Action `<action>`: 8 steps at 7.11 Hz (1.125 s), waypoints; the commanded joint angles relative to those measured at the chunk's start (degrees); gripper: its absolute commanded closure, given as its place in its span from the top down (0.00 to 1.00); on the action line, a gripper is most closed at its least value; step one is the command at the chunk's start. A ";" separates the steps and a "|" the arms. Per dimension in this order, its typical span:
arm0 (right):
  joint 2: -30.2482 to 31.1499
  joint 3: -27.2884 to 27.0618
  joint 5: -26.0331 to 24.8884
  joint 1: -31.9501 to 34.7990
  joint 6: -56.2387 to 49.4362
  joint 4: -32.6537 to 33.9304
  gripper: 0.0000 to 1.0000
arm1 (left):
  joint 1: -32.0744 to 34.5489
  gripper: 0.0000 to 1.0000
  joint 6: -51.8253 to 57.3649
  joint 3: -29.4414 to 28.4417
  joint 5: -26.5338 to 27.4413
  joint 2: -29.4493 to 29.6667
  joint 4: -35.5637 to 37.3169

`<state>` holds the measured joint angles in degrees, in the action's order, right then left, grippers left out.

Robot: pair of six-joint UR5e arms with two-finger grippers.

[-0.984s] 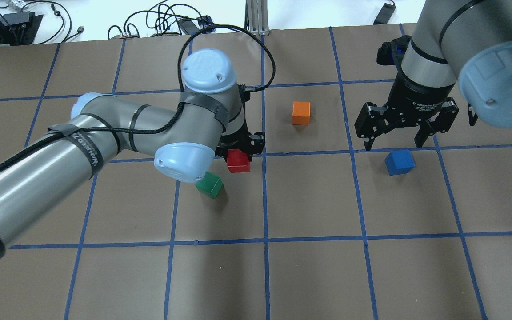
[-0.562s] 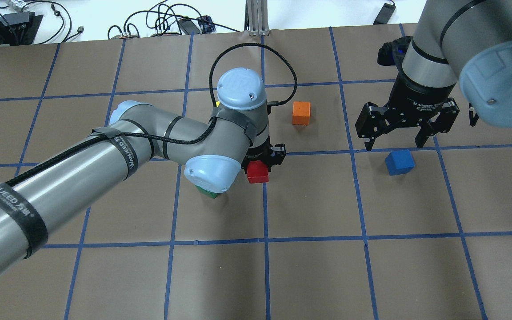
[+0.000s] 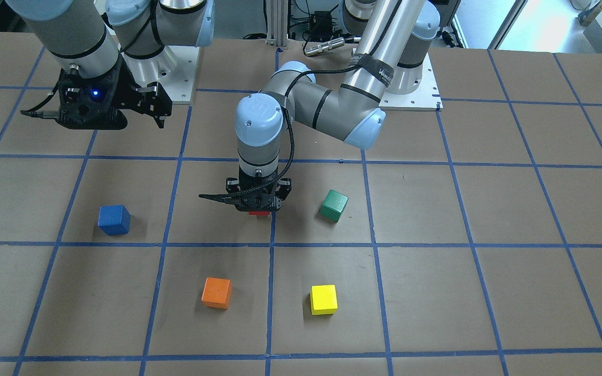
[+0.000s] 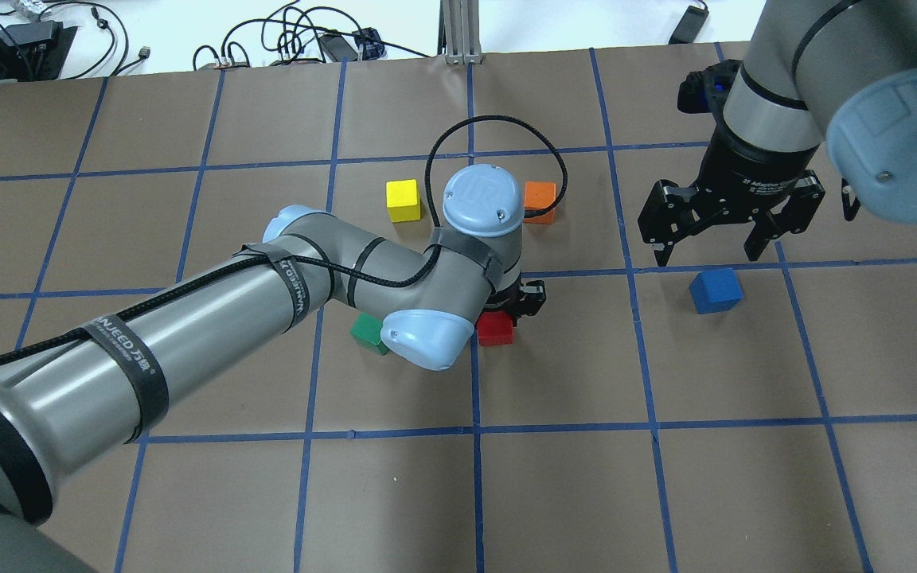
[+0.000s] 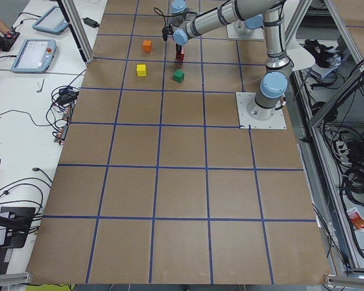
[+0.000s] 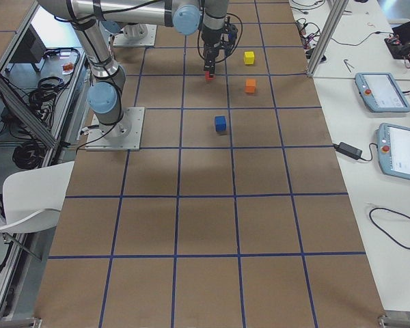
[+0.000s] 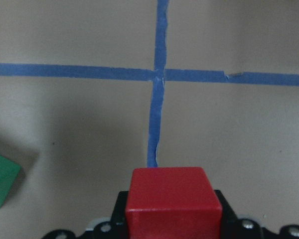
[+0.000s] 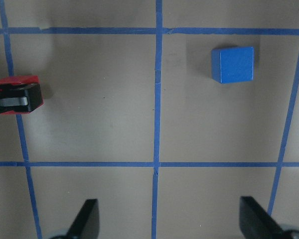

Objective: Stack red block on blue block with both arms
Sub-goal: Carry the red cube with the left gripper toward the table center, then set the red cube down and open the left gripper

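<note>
My left gripper (image 4: 500, 320) is shut on the red block (image 4: 495, 331) and holds it low over the table, near a tape crossing. The red block also shows in the left wrist view (image 7: 173, 199) between the fingers, and in the front view (image 3: 259, 212). The blue block (image 4: 716, 290) sits on the table to the right, about one grid square away. It also shows in the right wrist view (image 8: 232, 64). My right gripper (image 4: 705, 256) is open and empty. It hovers just behind the blue block without touching it.
A green block (image 4: 366, 333) lies just left of my left wrist. A yellow block (image 4: 403, 200) and an orange block (image 4: 542, 199) lie behind it, the orange one partly hidden by the wrist. The left arm's black cable (image 4: 498, 127) loops above the wrist.
My left arm has carried the red block to the right, away from the green block and towards the blue block. The right gripper has stayed open in almost the same place.
</note>
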<state>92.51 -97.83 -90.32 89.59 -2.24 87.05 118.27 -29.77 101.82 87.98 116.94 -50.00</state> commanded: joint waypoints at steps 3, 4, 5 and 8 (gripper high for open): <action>-0.23 -1.57 0.23 -0.03 -0.74 3.21 1.00 | -6.52 1.00 4.96 0.40 -2.18 -6.18 -0.53; -0.40 -2.45 0.24 -0.03 -0.57 5.04 1.00 | -10.13 1.00 8.29 0.05 -3.42 -10.03 -3.24; -0.40 -2.37 0.15 0.23 -0.22 6.27 1.00 | -13.47 1.00 13.46 -0.39 -2.82 -14.42 -8.05; -6.08 -2.54 1.02 6.09 -0.22 15.11 1.00 | -24.73 1.00 32.19 -9.05 0.68 -24.98 -32.00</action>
<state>89.58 -100.28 -89.66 92.42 -2.77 97.17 97.67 -4.40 97.14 86.88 96.02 -71.09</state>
